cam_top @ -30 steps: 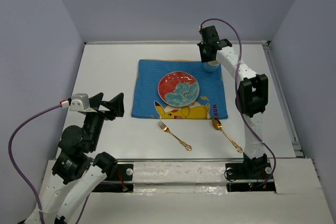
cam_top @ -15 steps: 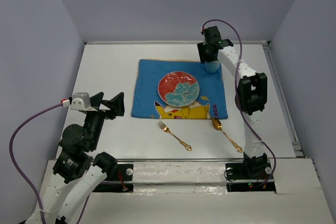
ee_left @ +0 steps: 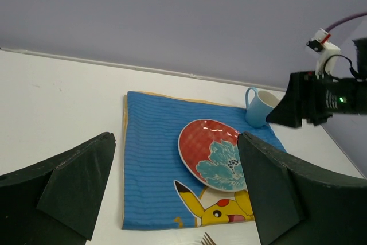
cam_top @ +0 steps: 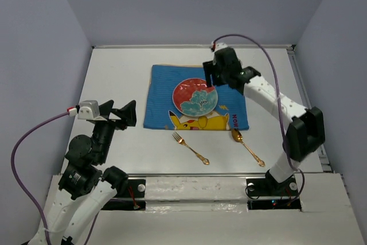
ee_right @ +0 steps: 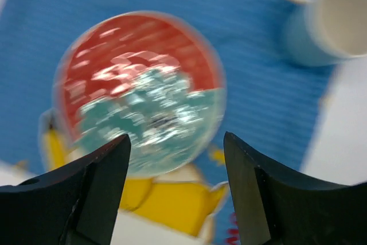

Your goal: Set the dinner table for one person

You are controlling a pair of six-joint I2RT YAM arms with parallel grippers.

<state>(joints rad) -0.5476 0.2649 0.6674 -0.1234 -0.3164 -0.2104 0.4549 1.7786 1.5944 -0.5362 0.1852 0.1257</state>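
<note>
On the white dinner table [cam_top: 114, 73] lies a blue cartoon-print cloth [cam_top: 160, 98] with a red and teal plate [cam_top: 195, 97] on it. A light blue mug [ee_left: 259, 106] stands upright on the cloth's far right corner; my right arm hides it in the top view. My right gripper [cam_top: 213, 78] hovers open and empty over the plate's far edge, with the mug [ee_right: 332, 21] off to its side. A gold fork [cam_top: 190, 148] and a gold spoon [cam_top: 248, 146] lie on the table in front of the cloth. My left gripper [cam_top: 123, 114] stands wide open and empty, left of the cloth.
Lavender-grey walls [cam_top: 51, 55] close in the table on the left, back and right. A rail [cam_top: 307, 101] runs along the right edge. The arm bases [cam_top: 200, 190] sit at the near edge.
My right gripper has opened, let go of the mug on the cloth's far right corner, and swung left toward the plate. The left arm has not moved.
</note>
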